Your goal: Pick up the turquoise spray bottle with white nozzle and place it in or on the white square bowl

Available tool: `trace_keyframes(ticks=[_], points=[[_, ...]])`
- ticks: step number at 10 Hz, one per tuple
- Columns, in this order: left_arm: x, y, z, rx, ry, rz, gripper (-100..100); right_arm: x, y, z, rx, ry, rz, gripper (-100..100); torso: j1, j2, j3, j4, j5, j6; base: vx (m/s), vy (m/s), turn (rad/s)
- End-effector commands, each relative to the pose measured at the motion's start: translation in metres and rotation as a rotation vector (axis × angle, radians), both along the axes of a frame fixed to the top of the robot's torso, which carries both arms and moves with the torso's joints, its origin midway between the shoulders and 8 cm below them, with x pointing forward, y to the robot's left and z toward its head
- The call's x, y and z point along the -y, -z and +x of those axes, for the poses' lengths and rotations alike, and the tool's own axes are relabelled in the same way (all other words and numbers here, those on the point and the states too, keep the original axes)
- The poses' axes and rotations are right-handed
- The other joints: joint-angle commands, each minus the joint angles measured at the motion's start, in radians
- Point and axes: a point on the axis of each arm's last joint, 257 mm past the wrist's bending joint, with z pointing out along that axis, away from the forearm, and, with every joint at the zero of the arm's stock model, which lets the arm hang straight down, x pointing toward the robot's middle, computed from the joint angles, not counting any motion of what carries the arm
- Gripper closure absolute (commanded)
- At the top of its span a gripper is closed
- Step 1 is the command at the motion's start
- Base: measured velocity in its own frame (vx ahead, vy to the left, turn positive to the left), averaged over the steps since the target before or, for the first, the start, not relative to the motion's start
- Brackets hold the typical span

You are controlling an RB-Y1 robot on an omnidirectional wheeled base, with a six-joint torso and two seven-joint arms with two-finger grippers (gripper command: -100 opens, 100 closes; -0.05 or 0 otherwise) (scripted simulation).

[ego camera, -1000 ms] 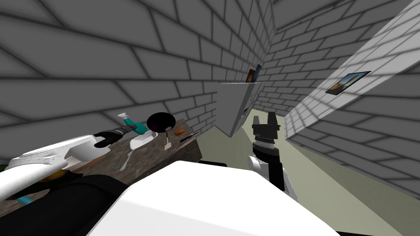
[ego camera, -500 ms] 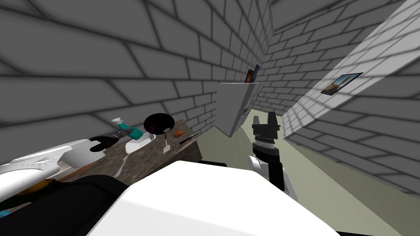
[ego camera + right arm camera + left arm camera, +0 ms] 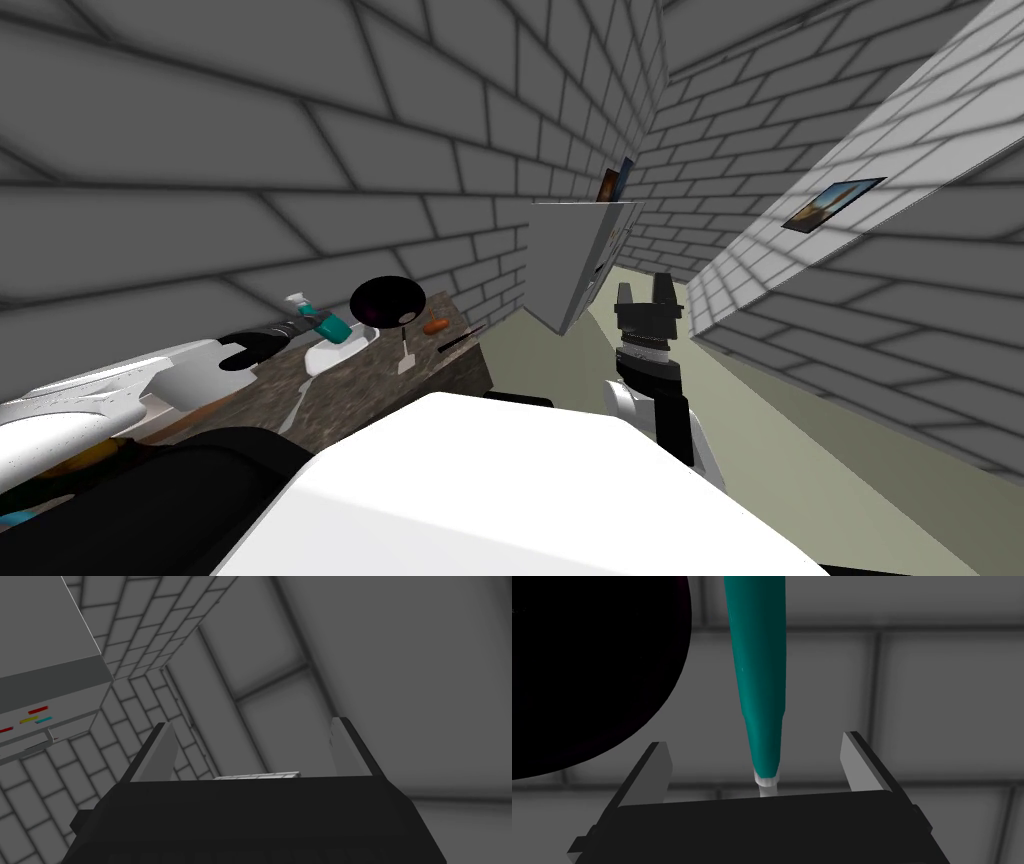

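Lying slantwise over the far part of the bench [image 3: 450, 372], the turquoise spray bottle [image 3: 331, 324] is shown with its white nozzle [image 3: 297, 301] raised towards the brick wall and its body directed towards a black round vessel [image 3: 388, 298]. In the left wrist view its long axis is seen to run straight out from the left end effector [image 3: 754, 738], the narrow, white-collared end lying nearest the dark body and the broad end farthest from it. The two fingers [image 3: 658, 765] are spread wide, one on either side of the bottle, and neither is pressed against it. The lower end of the bottle is seen just over the far rim of the white square bowl [image 3: 340, 354]; whether contact is made cannot be told, nor can the bowl's contents be made out. The black vessel stands just beside the bowl. Nearer the bench's edge an orange item [image 3: 435, 325], a white spatula-like utensil [image 3: 405, 356] and a dark, thin utensil [image 3: 460, 338] are laid out, and a white spoon-like utensil [image 3: 300, 398] lies on the near side of the bowl. A white cabinet [image 3: 565, 262] stands beyond the bench. The right end effector [image 3: 643, 288] is held upright over the floor, well apart from the bench, its fingers spread and nothing between them.
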Motion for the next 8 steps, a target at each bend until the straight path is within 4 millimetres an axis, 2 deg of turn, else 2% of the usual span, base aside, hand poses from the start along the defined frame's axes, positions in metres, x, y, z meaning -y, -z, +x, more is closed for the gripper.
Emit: trace_keyframes(ticks=[1, 2, 8], points=[[0.005, -0.014, 0.011, 0.004, 0.015, 0.004, -100, 0.000, 0.000, 0.000, 0.000, 0.000, 0.000, 0, 0.000, 0.000, 0.000, 0.000, 0.000, 0.000, 0.003, 0.009, 0.091], [0.005, -0.014, 0.011, 0.004, 0.015, 0.004, -100, 0.000, 0.000, 0.000, 0.000, 0.000, 0.000, 0, 0.000, 0.000, 0.000, 0.000, 0.000, 0.000, 0.006, 0.010, 0.083], [0.027, -0.047, 0.049, 0.005, 0.068, 0.004, -100, 0.000, 0.000, 0.000, 0.000, 0.000, 0.000, 0, 0.000, -0.001, 0.000, 0.000, 0.000, 0.000, 0.007, 0.010, 0.080]])
